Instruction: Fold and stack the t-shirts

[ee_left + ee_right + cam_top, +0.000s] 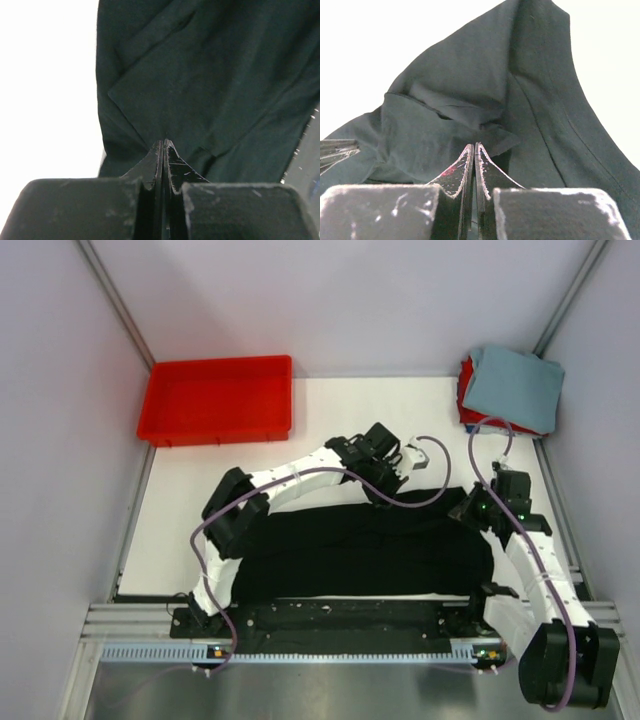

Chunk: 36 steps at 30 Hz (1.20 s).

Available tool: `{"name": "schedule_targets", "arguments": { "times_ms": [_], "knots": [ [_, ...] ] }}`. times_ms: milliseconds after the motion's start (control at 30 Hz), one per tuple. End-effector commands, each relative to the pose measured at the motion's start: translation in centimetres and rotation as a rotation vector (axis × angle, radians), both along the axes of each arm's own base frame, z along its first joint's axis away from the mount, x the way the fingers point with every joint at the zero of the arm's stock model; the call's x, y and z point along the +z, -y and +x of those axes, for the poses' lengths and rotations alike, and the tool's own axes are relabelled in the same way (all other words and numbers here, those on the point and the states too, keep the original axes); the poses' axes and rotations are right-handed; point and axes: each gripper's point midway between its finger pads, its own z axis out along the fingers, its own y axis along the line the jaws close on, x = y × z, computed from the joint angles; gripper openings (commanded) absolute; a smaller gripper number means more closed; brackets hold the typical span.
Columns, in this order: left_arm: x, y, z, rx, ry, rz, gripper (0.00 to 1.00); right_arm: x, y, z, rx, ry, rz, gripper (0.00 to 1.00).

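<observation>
The large black t-shirt (360, 550) lies as a wide band across the near part of the table. My left gripper (386, 494) is at its far edge, near the middle. My right gripper (468, 512) is at its far right corner. In the left wrist view the left gripper (164, 142) is shut, with the black cloth (210, 75) meeting its tips. In the right wrist view the right gripper (474, 145) is shut where a fold of the black cloth (455, 100) bunches. A folded grey-blue t-shirt (515, 385) lies on a folded red t-shirt (466, 392) at the back right corner.
A red plastic tray (220, 400) stands at the back left. White table surface (330, 415) shows between the tray and the stack. Grey walls close in both sides and the back. A black rail (350, 618) runs along the near edge.
</observation>
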Motion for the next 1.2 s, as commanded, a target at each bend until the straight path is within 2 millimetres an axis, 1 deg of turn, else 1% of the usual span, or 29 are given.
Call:
{"name": "schedule_targets", "arguments": {
  "times_ms": [0, 33, 67, 133, 233, 267, 333, 367, 500, 533, 633, 700, 867, 1000, 1067, 1167],
  "knots": [
    [4.9, -0.6, -2.0, 0.012, -0.011, -0.111, 0.0, 5.2, -0.8, 2.6, 0.151, 0.256, -0.036, 0.0],
    [4.8, -0.6, -2.2, 0.012, -0.014, -0.122, 0.0, 5.8, -1.1, 2.7, 0.181, 0.289, -0.041, 0.0],
    [4.7, -0.5, -2.1, 0.008, -0.011, -0.128, 0.0, 5.7, -1.1, 2.8, 0.185, 0.293, -0.042, 0.0],
    [3.9, -0.2, -1.3, 0.023, 0.002, -0.119, 0.0, 4.7, -0.9, 2.6, 0.156, 0.247, -0.037, 0.0],
    [2.7, 0.9, 0.2, 0.035, -0.037, -0.106, 0.26, 3.4, -1.3, 2.0, 0.144, 0.176, 0.012, 0.0],
    [2.3, 1.5, 0.7, 0.04, -0.056, -0.106, 0.31, 2.9, -1.4, 1.9, 0.138, 0.154, 0.023, 0.0],
    [1.4, 2.4, 1.4, 0.054, -0.071, -0.105, 0.37, 2.4, -1.4, 1.8, 0.125, 0.133, 0.032, 0.0],
    [0.6, 2.8, 1.8, 0.059, -0.075, -0.102, 0.4, 2.2, -1.4, 1.7, 0.123, 0.125, 0.032, 0.0],
    [-0.7, 2.9, 3.7, 0.115, -0.032, -0.064, 0.51, 2.4, -1.4, 1.7, 0.126, 0.131, 0.029, 0.0],
    [-1.0, 2.8, 4.1, 0.123, -0.018, -0.056, 0.52, 2.4, -1.3, 1.7, 0.125, 0.134, 0.027, 0.0],
    [-1.3, 3.2, 4.3, 0.114, -0.018, -0.067, 0.53, 2.4, -1.3, 1.8, 0.127, 0.137, 0.021, 0.0],
    [-1.3, 3.6, 4.0, 0.104, -0.035, -0.078, 0.49, 2.2, -1.3, 1.7, 0.126, 0.131, 0.023, 0.0],
    [-2.0, 3.8, 4.4, 0.098, -0.03, -0.068, 0.48, 2.2, -1.3, 1.8, 0.129, 0.13, 0.024, 0.0],
    [-2.6, 3.8, 4.1, 0.087, -0.045, -0.059, 0.42, 2.4, -1.2, 1.8, 0.127, 0.137, 0.018, 0.0],
    [-2.5, 3.7, 4.2, 0.089, -0.042, -0.058, 0.36, 2.5, -1.2, 2.0, 0.126, 0.14, 0.017, 0.0],
    [-2.3, 3.7, 4.2, 0.085, -0.038, -0.059, 0.33, 2.6, -1.1, 2.0, 0.123, 0.141, 0.013, 0.0]
  ]
}}
